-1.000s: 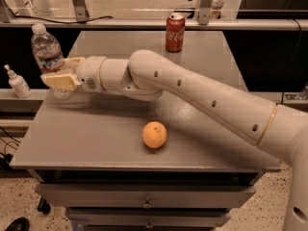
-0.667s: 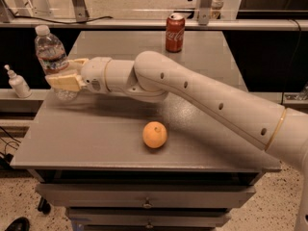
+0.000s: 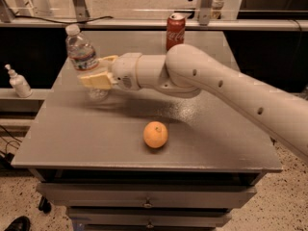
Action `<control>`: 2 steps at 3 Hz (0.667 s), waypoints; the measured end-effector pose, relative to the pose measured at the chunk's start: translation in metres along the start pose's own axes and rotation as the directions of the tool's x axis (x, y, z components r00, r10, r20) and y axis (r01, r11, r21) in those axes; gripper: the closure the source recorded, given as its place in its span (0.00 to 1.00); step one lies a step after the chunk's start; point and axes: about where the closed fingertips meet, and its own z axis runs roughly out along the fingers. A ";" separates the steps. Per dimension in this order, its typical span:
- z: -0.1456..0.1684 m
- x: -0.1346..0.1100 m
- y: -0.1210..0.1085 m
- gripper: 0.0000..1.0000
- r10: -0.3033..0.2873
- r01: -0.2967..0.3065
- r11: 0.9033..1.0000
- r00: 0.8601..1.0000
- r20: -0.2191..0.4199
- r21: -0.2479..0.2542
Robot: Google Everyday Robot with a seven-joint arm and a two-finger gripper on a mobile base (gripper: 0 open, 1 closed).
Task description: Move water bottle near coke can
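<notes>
The gripper [image 3: 95, 77] is clamped around the lower body of the water bottle [image 3: 81, 53], which tilts in its grasp. The coke can [image 3: 175, 31] stands well apart, beyond the gripper and to its right. By my judgement the grasp is done and the carry is left.

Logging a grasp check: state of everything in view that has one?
Gripper: shut on the bottle, over the left side of the table.
Bottle: capped, tilted left, far from the can.
Can: upright, back edge, untouched.
Orange: resting free near the front edge.
Pump bottle: upright, on a ledge left of the table.
</notes>
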 end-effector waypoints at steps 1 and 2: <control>-0.065 0.025 -0.018 1.00 0.002 0.005 0.996 0.996 -0.087 0.087; -0.065 0.025 -0.018 1.00 0.002 0.005 0.996 0.996 -0.087 0.087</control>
